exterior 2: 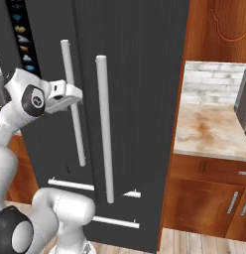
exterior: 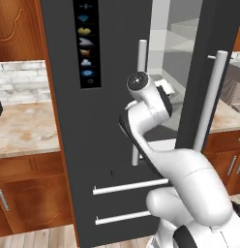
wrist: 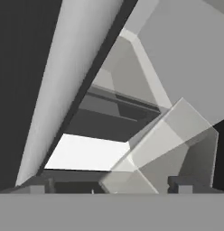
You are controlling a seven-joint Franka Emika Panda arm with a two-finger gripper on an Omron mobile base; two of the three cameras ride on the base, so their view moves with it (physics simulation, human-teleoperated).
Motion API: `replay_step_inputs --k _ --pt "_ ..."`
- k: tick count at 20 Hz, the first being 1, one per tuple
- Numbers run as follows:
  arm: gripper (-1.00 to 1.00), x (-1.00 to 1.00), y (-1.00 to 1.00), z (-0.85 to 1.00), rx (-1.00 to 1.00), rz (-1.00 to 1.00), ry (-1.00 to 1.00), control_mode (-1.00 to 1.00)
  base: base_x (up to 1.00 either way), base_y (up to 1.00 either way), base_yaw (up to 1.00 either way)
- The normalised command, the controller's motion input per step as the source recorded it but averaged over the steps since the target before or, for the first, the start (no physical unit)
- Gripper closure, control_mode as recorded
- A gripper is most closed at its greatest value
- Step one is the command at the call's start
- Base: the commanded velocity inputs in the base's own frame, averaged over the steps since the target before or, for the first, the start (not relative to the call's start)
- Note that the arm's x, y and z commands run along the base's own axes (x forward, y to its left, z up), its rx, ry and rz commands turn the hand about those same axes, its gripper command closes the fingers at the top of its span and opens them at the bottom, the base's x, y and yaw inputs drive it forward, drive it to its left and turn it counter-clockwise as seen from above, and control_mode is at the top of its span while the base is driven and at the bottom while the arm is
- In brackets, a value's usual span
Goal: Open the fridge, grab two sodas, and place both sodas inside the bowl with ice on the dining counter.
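- End effector (wrist: pixel 111 182) stands with its jaws spread wide and nothing between them; in the hand view its two dark fingertips (wrist: pixel 184 184) rise at the bottom edge, well apart.
- White arm (exterior: pixel 156 111) reaches forward at mid-height of the fridge (exterior: pixel 112 121), its hand lying in the gap at the edge of the partly open right door (exterior: pixel 216 72).
- From the right base view the hand sits just beside the left door's white bar handle (exterior 2: pixel 73 104); contact cannot be told.
- In the hand view a white bar handle (wrist: pixel 68 85) runs diagonally up the left side, close to the left fingertip (touching or not is unclear).
- Behind that handle the fridge's white interior shows, with clear shelves and a clear bin (wrist: pixel 172 140) at the right.
- Fridge's right door is swung ajar, its long white handle (exterior: pixel 209 101) tilted across the left base view, and pale shelves show through the opening.
- Black icon panel (exterior: pixel 86 43) runs down the left door; two drawer handles (exterior: pixel 129 186) lie below.
- Beige marbled tabletop (exterior: pixel 25 128) on wood cabinets flanks the fridge on the left, another tabletop (exterior 2: pixel 209 129) on the right.
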Motion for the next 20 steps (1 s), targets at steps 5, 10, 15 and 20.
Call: replay_step_inputs --k 5,10,15,20 --pt "-1.00 0.59 -0.20 0.00 -0.03 -0.12 0.20 -1.00 0.00 0.00 0.00" --pt "-1.00 0.01 -0.42 0.00 0.00 -0.16 0.15 -1.00 0.00 0.00 0.00" --pt "-1.00 -0.48 -0.48 0.00 0.00 -0.14 0.01 -1.00 0.00 0.00 0.00" --pt "-1.00 -0.67 -0.59 0.00 0.02 -0.15 0.00 -1.00 0.00 0.00 0.00"
